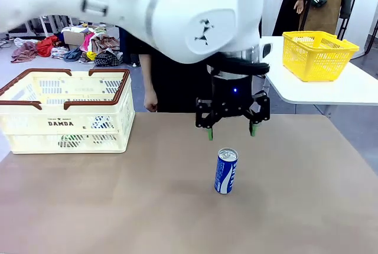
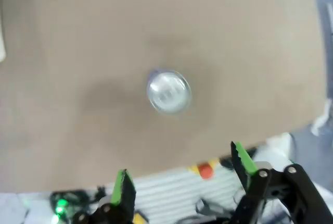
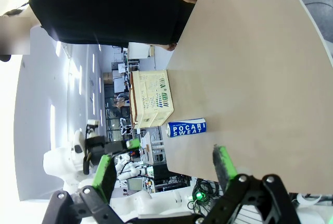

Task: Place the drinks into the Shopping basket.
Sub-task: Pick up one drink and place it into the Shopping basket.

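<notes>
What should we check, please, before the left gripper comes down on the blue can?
1. Left gripper open, nothing held: ok.
2. Blue Pocari Sweat can upright on the table: ok.
3. Gripper above the can: ok in the front view; in the left wrist view the can sits ahead of the fingers, so exact centring: cannot tell.
4. Shopping basket open-topped, unobstructed: ok.
5. Right gripper open, apart from the can: ok.

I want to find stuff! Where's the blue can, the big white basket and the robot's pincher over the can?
blue can (image 1: 226, 171), front view, label middle.
Shopping basket (image 1: 65, 125), front view, printed side wall.
left gripper (image 1: 231, 130), front view, between the fingertips.
</notes>
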You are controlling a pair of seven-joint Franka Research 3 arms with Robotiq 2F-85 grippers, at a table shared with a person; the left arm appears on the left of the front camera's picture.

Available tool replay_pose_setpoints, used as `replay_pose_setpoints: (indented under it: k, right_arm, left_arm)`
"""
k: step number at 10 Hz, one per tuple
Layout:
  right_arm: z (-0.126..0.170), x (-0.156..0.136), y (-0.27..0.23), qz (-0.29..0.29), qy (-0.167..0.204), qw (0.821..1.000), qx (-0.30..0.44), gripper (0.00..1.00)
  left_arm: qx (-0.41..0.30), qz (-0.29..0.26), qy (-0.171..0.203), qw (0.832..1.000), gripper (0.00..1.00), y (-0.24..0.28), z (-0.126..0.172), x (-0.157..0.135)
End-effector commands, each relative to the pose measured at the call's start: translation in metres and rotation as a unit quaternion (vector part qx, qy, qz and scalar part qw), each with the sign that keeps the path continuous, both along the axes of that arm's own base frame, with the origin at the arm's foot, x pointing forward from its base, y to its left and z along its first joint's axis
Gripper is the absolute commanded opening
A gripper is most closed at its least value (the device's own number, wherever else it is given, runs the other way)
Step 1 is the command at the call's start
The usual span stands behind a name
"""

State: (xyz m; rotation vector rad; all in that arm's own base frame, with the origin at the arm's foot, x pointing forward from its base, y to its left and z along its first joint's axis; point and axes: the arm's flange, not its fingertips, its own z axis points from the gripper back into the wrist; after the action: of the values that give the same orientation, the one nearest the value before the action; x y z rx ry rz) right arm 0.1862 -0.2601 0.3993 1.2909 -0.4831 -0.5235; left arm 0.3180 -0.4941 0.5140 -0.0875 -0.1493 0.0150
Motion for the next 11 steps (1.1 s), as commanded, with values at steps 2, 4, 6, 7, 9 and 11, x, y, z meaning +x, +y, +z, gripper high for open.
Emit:
replay_pose_setpoints:
  k: [2,4,6,7,9,11]
  right_arm:
    - [0.002,0.000,0.000,0.000,-0.006,1.000,-0.001,1.00]
    - [0.002,0.000,0.000,0.000,-0.006,1.000,-0.001,1.00]
    - [0.002,0.000,0.000,0.000,-0.006,1.000,-0.001,1.00]
    - [0.002,0.000,0.000,0.000,-0.006,1.000,-0.001,1.00]
    - [0.002,0.000,0.000,0.000,-0.006,1.000,-0.001,1.00]
    - [0.002,0.000,0.000,0.000,-0.006,1.000,-0.001,1.00]
  left_arm:
    - [0.022,0.059,-0.018,0.998,1.00,-0.033,0.004,0.015]
    - [0.017,0.029,-0.018,0.999,1.00,-0.013,-0.009,0.021]
    - [0.010,0.035,-0.025,0.999,1.00,-0.024,-0.007,0.022]
    - [0.023,0.015,-0.011,1.000,1.00,-0.022,-0.018,0.026]
    - [0.010,0.005,0.014,1.000,1.00,-0.015,-0.043,0.031]
    - [0.009,-0.003,0.034,0.999,1.00,-0.009,-0.063,0.037]
